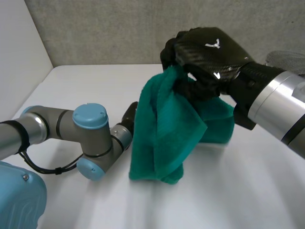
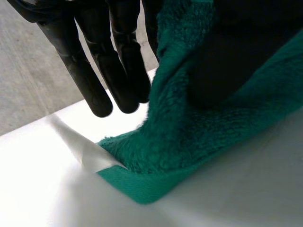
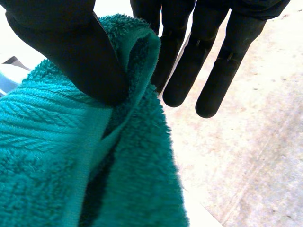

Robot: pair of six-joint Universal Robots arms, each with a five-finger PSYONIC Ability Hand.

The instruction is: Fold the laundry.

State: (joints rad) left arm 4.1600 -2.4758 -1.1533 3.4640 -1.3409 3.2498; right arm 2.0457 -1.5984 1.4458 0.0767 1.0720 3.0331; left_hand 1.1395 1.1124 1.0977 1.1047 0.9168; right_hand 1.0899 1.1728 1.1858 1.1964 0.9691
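from the head view i see the right hand (image 1: 209,52) raised over the white table (image 1: 238,191), its glossy woven-pattern black back towards me, with the teal towel (image 1: 162,138) hanging from it in loose vertical folds. the towel's lower end hangs loose. the left arm (image 1: 90,129) reaches in low, and the left hand (image 1: 129,114) is tucked against the towel's edge, mostly hidden behind the cloth.

the wrist views fill in the grip. on the right wrist view the right hand's thumb (image 3: 66,52) presses a doubled fold of towel (image 3: 47,156) against the nearest of its straight fingers (image 3: 189,61), so the cloth is pinched there; the other fingers hang free beside it. on the left wrist view the towel (image 2: 180,132) rises between the left hand's straight fingers (image 2: 94,71) and its thumb, which is sunk into the pile. it looks nipped there too.

up close the cloth is thick looped terry with a flat hem, and a herringbone band runs along it. the fingers are smooth, matte and rounded at the tips.
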